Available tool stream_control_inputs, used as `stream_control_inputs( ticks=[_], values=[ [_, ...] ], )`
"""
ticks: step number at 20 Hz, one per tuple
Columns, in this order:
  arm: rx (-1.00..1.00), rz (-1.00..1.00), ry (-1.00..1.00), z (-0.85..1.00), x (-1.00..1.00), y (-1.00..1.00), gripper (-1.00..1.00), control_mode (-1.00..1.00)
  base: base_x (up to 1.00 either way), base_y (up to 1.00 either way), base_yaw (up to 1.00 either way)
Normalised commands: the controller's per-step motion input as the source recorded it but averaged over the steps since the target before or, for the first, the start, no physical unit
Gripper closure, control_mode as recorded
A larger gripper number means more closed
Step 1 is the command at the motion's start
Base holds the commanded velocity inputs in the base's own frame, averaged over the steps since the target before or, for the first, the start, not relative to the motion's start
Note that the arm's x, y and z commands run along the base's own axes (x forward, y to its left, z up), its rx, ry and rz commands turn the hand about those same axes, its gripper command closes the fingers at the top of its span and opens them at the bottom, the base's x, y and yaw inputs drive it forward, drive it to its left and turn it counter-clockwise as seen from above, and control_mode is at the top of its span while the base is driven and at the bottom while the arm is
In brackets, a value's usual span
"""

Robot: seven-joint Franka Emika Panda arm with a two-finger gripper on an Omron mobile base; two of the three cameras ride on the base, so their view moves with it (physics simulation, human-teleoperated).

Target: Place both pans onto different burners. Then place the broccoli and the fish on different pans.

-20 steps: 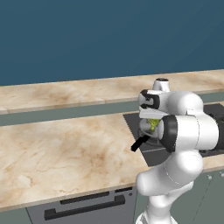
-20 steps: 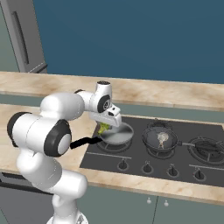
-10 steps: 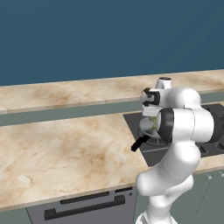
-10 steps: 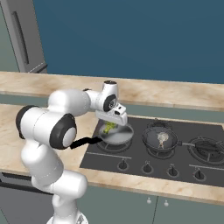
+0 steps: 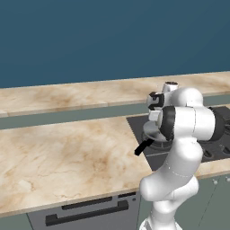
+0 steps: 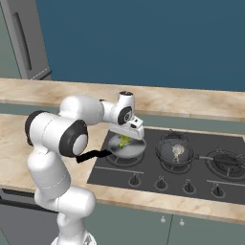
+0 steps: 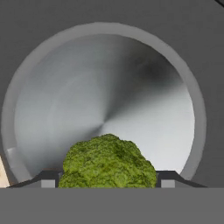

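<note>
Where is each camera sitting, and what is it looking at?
Left base view: behind the arm to its left, looking forward and down at the counter; the white arm rises at lower right.
Right base view: behind to its right, facing the cooktop; the arm rises at lower left, the gripper holding the broccoli above the silver pan.
Hand view: on the hand, looking down into that pan, the broccoli between the fingertips.
All three show the pan.

Glossy white rounded arm [image 6: 57, 143] here, thick tubular segments with dark grey bands at the joints, a black round cap on one joint, and a white boxy hand [image 6: 128, 130] with small dark fingertips [image 7: 48, 179].
</note>
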Motion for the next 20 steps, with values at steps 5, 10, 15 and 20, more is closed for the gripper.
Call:
stream_control_inputs(
  ticks=[5, 10, 15, 20],
  values=[
    [0.0, 0.0, 0.0, -0.12, 0.07, -0.06, 1.0, -1.0, 0.0, 0.0, 0.0],
    [0.0, 0.0, 0.0, -0.07, 0.02, -0.01, 1.0, -1.0, 0.0, 0.0, 0.0],
    [0.0, 0.0, 0.0, -0.07, 0.02, 0.0, 1.0, -1.0, 0.0, 0.0, 0.0],
    [0.0, 0.0, 0.0, -0.09, 0.02, 0.0, 1.0, -1.0, 0.0, 0.0, 0.0]
  ],
)
